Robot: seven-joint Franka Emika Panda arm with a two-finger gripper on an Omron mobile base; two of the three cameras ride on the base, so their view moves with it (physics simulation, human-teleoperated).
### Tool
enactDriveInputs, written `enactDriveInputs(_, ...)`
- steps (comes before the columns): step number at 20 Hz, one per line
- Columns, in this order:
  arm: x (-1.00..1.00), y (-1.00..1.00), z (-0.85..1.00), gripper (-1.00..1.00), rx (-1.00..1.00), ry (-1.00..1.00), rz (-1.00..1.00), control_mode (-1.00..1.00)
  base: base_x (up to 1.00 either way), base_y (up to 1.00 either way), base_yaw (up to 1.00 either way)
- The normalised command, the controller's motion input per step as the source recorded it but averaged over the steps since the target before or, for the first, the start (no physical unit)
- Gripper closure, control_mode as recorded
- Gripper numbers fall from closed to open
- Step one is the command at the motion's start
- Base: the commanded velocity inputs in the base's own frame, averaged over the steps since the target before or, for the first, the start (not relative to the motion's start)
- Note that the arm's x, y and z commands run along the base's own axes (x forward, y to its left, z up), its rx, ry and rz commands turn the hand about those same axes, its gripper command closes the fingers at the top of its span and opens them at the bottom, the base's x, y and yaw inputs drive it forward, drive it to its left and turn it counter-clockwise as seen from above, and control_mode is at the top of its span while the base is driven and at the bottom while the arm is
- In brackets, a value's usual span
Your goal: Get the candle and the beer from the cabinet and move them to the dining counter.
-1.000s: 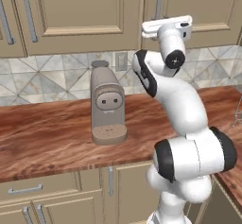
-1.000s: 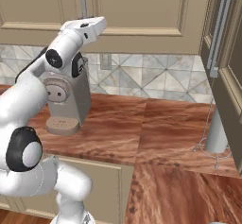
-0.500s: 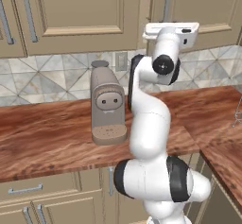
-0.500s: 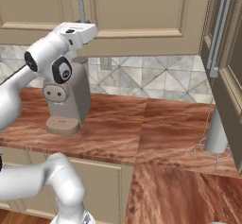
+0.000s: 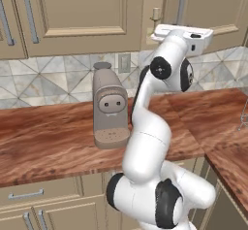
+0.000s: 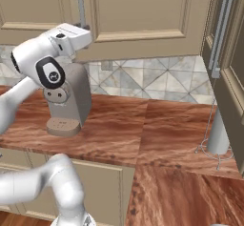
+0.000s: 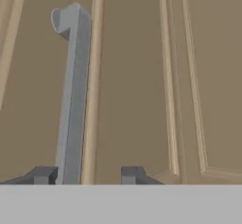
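Gripper [image 7: 88, 175] spread, nothing pinched, facing cabinet [image 7: 142, 76] door. Bar handle [image 7: 71, 100] touches left fingertip, off centre. Bar already sits between fingers; I keep swinging the door open to the right. Candle [image 5: 156, 14] visible in door gap; beer hidden.

Beige upper wall cabinet [image 5: 208, 10], raised-panel door [image 7: 142, 76] slightly ajar, long grey metal bar handle [image 7: 71, 100] running upright along the door's edge, its rounded end post at the top in the hand view. Same handle [image 6: 80, 3] seen above the coffee machine in the right base view. Contents partly hidden behind the ajar door. Mounted over the tiled backsplash.
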Motion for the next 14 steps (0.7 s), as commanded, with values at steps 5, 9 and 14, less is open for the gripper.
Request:
enactDriveInputs(5, -0.88, -1.0, 0.17, 1.0, 0.06, 0.0, -0.11, -1.0, 0.0, 0.0, 0.0)
enactDriveInputs(9, -0.89, -1.0, 0.16, 1.0, 0.07, 0.0, -0.09, -1.0, 0.0, 0.0, 0.0)
enactDriveInputs(14, -0.84, -1.0, 0.17, 1.0, 0.07, 0.0, -0.07, -1.0, 0.0, 0.0, 0.0)
